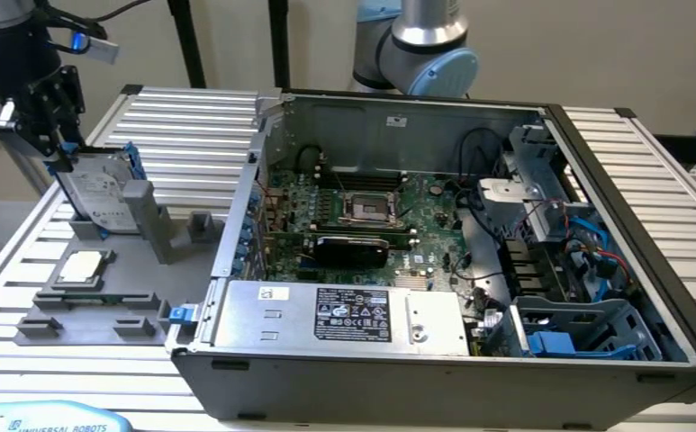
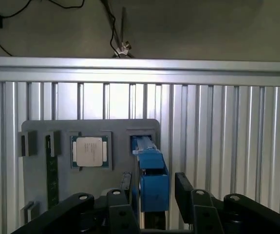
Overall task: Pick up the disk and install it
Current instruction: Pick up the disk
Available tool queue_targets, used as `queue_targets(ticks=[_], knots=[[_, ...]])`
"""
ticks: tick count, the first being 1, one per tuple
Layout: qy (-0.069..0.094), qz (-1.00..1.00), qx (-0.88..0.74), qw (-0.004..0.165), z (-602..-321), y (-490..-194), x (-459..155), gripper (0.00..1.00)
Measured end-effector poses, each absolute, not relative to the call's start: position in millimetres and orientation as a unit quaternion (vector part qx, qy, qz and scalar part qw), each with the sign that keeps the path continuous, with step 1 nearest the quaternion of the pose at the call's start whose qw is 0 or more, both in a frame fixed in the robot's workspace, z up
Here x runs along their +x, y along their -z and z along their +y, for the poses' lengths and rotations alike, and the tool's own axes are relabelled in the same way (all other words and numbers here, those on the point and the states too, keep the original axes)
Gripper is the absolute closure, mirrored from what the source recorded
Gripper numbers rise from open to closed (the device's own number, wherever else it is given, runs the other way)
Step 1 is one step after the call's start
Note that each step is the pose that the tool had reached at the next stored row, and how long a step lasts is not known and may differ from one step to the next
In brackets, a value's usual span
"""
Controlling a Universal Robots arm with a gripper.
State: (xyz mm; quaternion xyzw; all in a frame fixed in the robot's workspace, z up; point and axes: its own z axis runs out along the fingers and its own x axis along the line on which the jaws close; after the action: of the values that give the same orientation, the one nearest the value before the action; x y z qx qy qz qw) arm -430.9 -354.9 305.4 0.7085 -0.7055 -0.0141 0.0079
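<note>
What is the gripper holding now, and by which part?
Nothing is held. The open fingers stand on either side of the blue edge of the disk, with a gap on each side.

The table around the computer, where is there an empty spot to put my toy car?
Bare ribbed table lies beyond the grey tray, up to the computer case, and along the case's side at the exterior view's right. The tray is crowded: the disk, a CPU chip, and the open gripper around the disk.

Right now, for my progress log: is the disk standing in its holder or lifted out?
In, upright: the disk stands on edge in the grey holder, open fingers either side.
</note>
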Motion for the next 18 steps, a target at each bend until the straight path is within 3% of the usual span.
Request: queue_targets(ticks=[18], knots=[[0.007,-0.701,0.713,0.001,-355,-290,-436,0.54]])
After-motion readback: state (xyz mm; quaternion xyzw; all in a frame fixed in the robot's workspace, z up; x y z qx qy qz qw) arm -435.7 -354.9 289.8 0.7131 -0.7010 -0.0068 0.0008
